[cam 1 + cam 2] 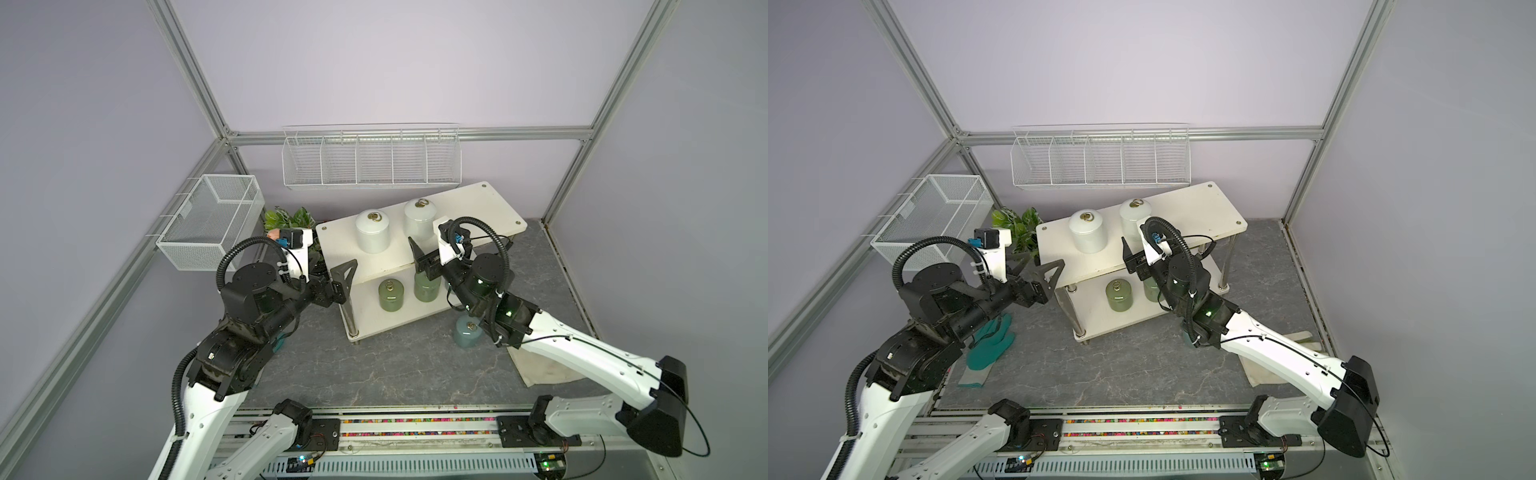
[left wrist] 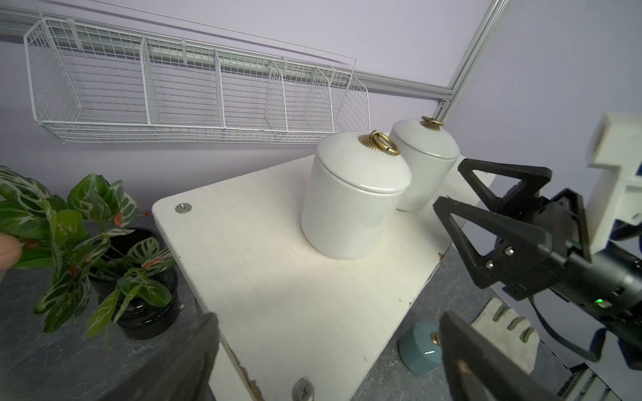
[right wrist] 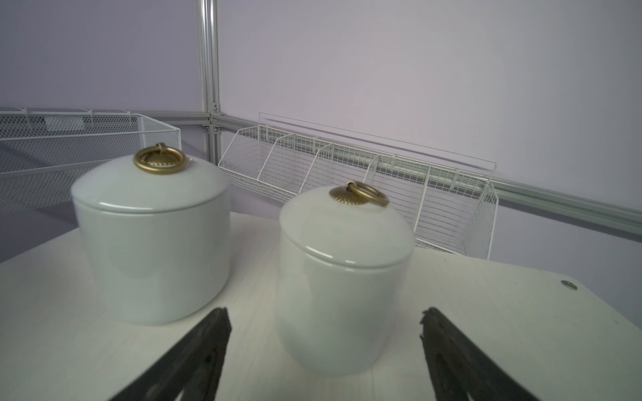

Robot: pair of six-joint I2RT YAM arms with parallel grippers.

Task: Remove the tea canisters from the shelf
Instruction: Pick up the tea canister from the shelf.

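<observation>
The right hand (image 3: 324, 312) stands parted, empty, facing a white canister (image 1: 417, 222) near frame centre. The left hand (image 2: 328, 317) gapes wide, empty.

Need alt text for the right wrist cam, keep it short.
The open right gripper frames the nearer white canister on the shelf. A second white canister stands beside it, both with brass rings on top. A divided white wire basket hangs on the lilac wall behind.
</observation>
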